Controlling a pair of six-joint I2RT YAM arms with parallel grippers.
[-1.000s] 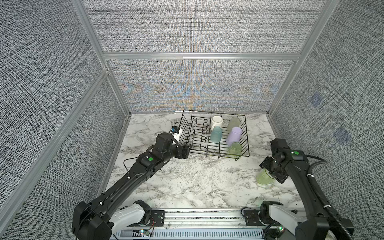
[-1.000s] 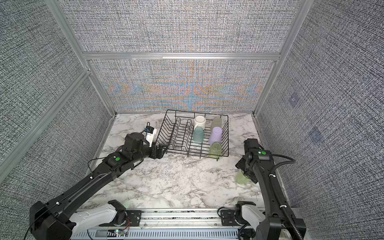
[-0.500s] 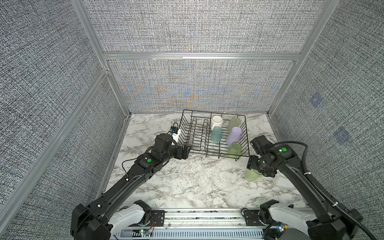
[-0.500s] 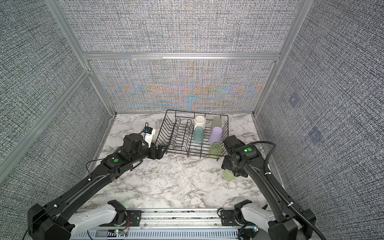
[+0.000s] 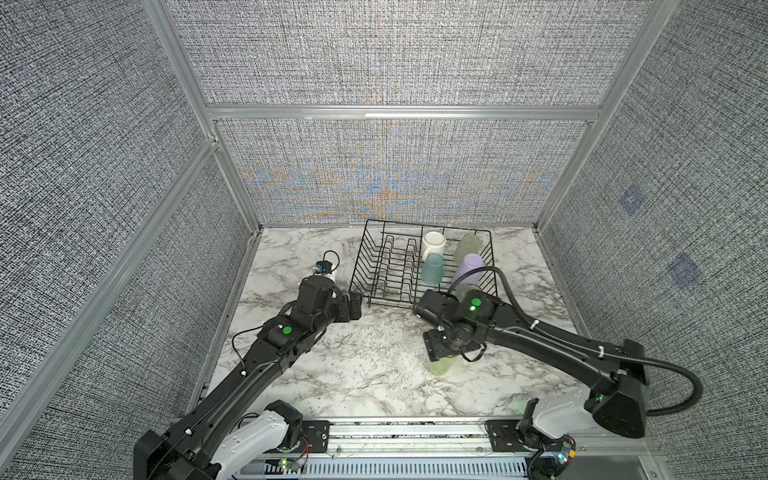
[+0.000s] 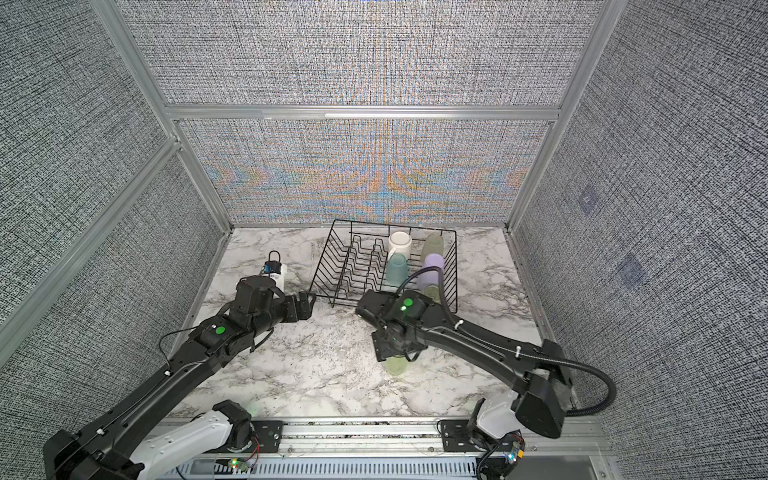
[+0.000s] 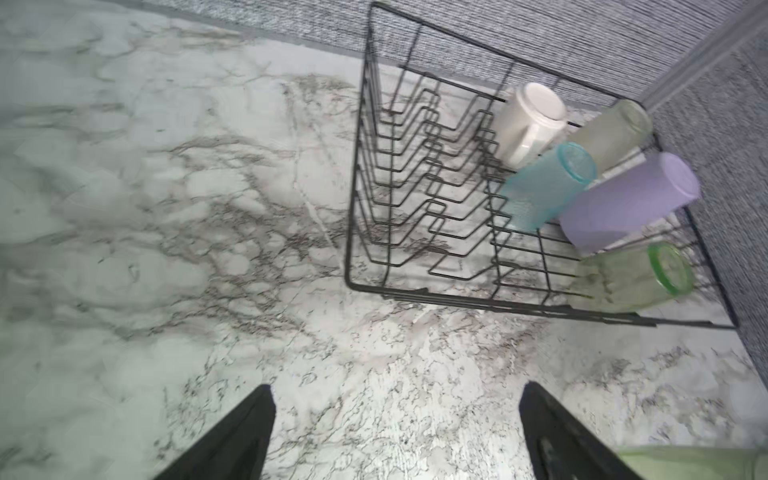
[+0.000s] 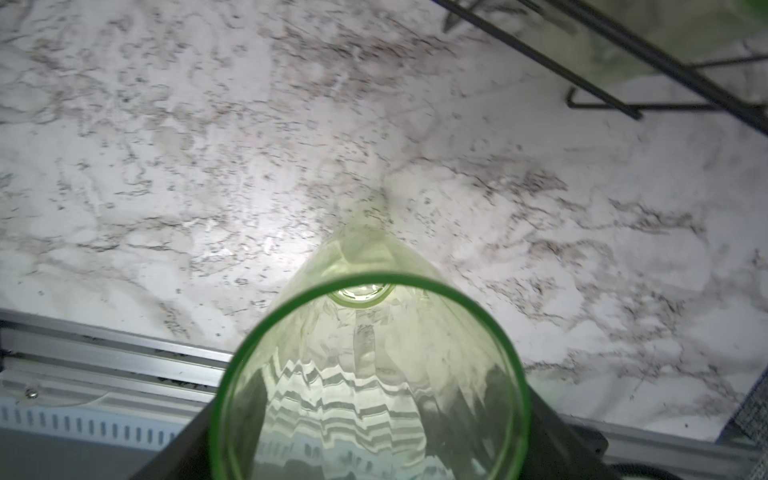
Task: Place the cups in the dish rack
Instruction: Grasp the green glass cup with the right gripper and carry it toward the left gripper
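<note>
Green and see-through, the last loose tumbler [image 8: 370, 374] hangs in the right gripper [image 8: 374, 399]. Its two fingers [image 8: 561, 440] are closed across the wall just under the rim, with the mouth toward the wrist and the base toward the marble table [image 5: 353, 374]. We place it at 6 o'clock of the dish rack [image 7: 457, 300], near the front rail but clear of the wire.

The rack sits at about 1 o'clock on the table and holds five cups, all lying tilted. A white mug [image 7: 528, 124] and a teal tumbler [image 7: 544, 187] run down one row. A pale tumbler [image 7: 611, 137], a lavender cup [image 7: 627, 203] and a second green tumbler [image 7: 627, 278] run down the next. The left gripper [image 7: 397, 388] stands wide open and empty at 7 o'clock of the rack, just off its corner.

We judge the held tumbler to be light, stiff and thin-walled, with a smooth and probably slippery surface. Whether it is glass or plastic we cannot tell, so we would treat it as breakable. It narrows toward the base, so a hold lower down could slide. The present hold near the rim looks the safer one, with only moderate squeeze. The free spot appears to lie at 6 o'clock of the teal tumbler.
</note>
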